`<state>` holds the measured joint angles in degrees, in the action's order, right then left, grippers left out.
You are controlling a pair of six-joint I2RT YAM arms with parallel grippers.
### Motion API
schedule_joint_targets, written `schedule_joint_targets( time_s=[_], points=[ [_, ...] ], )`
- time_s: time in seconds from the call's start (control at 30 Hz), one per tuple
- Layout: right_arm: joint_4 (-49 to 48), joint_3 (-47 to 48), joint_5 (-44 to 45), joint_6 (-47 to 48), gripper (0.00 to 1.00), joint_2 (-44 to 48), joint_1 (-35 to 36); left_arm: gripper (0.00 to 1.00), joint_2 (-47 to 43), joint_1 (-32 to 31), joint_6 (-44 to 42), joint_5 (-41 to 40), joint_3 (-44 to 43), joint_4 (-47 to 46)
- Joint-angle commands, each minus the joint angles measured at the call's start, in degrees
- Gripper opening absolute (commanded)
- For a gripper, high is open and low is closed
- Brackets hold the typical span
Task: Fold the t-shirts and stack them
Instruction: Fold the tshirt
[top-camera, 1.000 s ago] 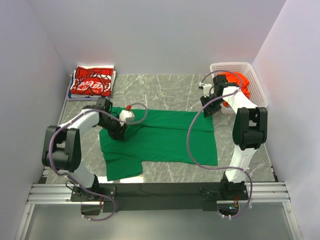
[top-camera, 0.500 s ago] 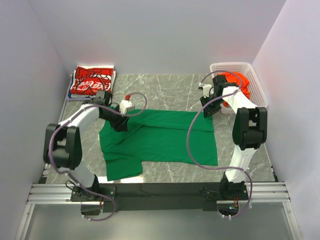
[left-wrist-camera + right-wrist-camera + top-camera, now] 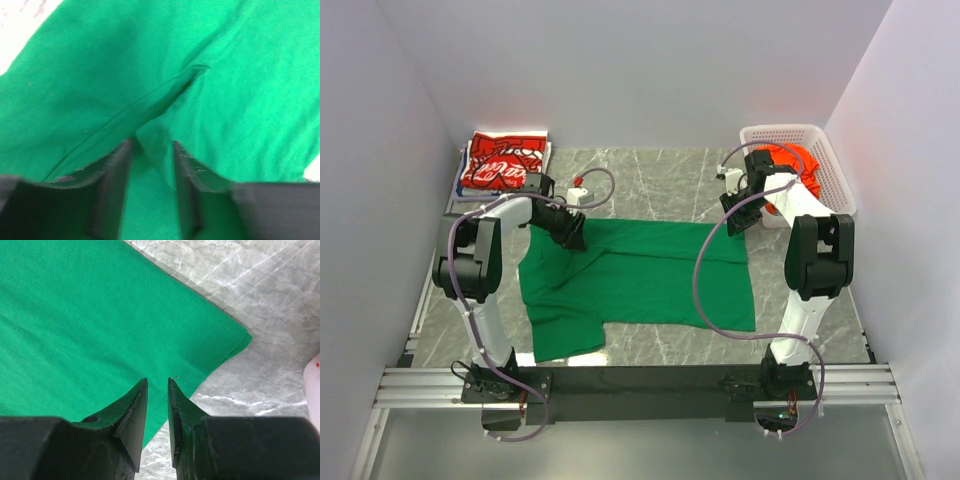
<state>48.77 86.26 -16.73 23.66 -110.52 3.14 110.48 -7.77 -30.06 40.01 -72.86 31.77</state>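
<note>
The plain green t-shirt (image 3: 640,275) lies spread flat in the middle of the table. My left gripper (image 3: 572,235) is down on its far left shoulder. In the left wrist view the jaws (image 3: 152,150) stand close on a raised ridge of green cloth (image 3: 165,102). My right gripper (image 3: 740,222) hovers at the shirt's far right corner. Its jaws (image 3: 157,385) stand a narrow gap apart over the hem (image 3: 210,347), holding nothing. The red t-shirt with white lettering (image 3: 505,165) lies folded at the back left. The orange t-shirt (image 3: 790,165) sits in the basket.
The white mesh basket (image 3: 820,150) stands at the back right, right beside the right arm. White walls close in the left, back and right sides. A black rail (image 3: 640,380) runs along the near edge. Grey marble tabletop (image 3: 650,180) shows behind the green shirt.
My left gripper has moved toward the back over the green shirt, and the arm has swung away from the left wall. The right arm has not moved.
</note>
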Motion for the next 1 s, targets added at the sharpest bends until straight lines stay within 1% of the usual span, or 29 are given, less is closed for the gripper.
schedule_joint_targets(
  time_s=[0.0,0.07,0.1,0.17,0.2,0.23,0.3,0.37,0.4,0.43,0.47,0.5,0.6,0.67,0.73,0.77,0.83,0.87,0.9,0.93,0.97],
  points=[
    [-0.3,0.4,1.0,0.0,0.3,0.6,0.4,0.39,-1.5,-0.6,-0.6,5.0,-1.0,0.7],
    [-0.3,0.4,1.0,0.0,0.29,0.5,0.4,0.32,-3.9,-0.8,-2.1,6.3,0.3,1.1],
    [-0.3,0.6,1.0,-0.1,0.29,0.4,0.4,0.23,-4.6,-1.3,-2.5,6.6,0.9,1.4],
    [-0.3,0.8,0.9,-0.2,0.29,0.1,0.4,0.15,-7.0,-2.0,-4.5,7.0,2.7,2.3],
    [-0.3,0.9,0.9,-0.2,0.28,0.1,0.4,0.06,-7.9,-2.9,-5.6,7.0,4.2,3.1],
    [-0.3,0.9,0.8,-0.3,0.28,0.0,0.4,0.02,-9.7,-3.5,-6.1,6.8,5.0,3.4],
    [-0.3,1.1,0.8,-0.3,0.27,0.0,0.4,0.01,-11.4,-5.4,-7.0,6.2,6.8,4.3],
    [0.0,1.1,0.8,-0.2,0.27,0.0,0.4,0.01,-13.3,-6.8,-9.4,5.7,9.0,5.4],
    [0.1,1.3,0.8,-0.2,0.27,0.1,0.4,0.02,-13.7,-8.5,-10.6,4.6,9.8,6.3],
    [0.2,1.4,0.8,-0.1,0.27,0.1,0.4,0.07,-14.6,-9.4,-13.0,3.7,11.2,7.9],
    [0.4,1.5,0.8,0.0,0.27,0.0,0.4,0.18,-15.1,-10.4,-14.3,2.7,11.9,9.0],
    [0.5,1.5,0.8,0.1,0.27,0.0,0.3,0.39,-15.6,-11.3,-17.1,1.9,12.7,9.8],
    [0.8,1.4,0.9,0.2,0.27,0.1,0.4,0.48,-19.2,-11.0,-20.3,1.0,13.6,11.7],
    [0.7,1.3,0.8,0.1,0.27,0.0,0.5,0.48,-21.3,-9.9,-19.9,0.7,13.1,11.4],
    [0.7,1.5,0.6,-0.4,0.27,-0.4,0.6,0.48,-20.9,-6.7,-17.8,2.7,10.7,10.9],
    [0.6,1.5,0.6,-0.9,0.27,-0.5,0.7,0.46,-20.2,-4.3,-14.3,3.2,8.7,9.4],
    [-0.1,1.3,1.3,-1.5,0.26,-0.8,1.3,0.44,-17.7,-2.3,-9.9,3.2,7.1,6.7],
    [-0.3,0.8,1.6,-1.8,0.24,-0.8,1.8,0.42,-16.9,-1.6,-6.9,0.4,6.7,1.6],
    [-0.8,0.5,2.2,-2.3,0.23,-0.9,2.1,0.42,-15.3,0.2,-2.6,-0.4,5.8,-0.5],
    [-1.5,0.2,4.0,-2.6,0.22,-0.9,2.6,0.41,-14.5,1.1,-0.2,-1.8,5.4,-3.0],
    [-1.7,-0.3,4.9,-2.7,0.2,-1.0,2.9,0.39,-13.5,1.7,2.5,-6.0,5.0,-5.4]
  ],
)
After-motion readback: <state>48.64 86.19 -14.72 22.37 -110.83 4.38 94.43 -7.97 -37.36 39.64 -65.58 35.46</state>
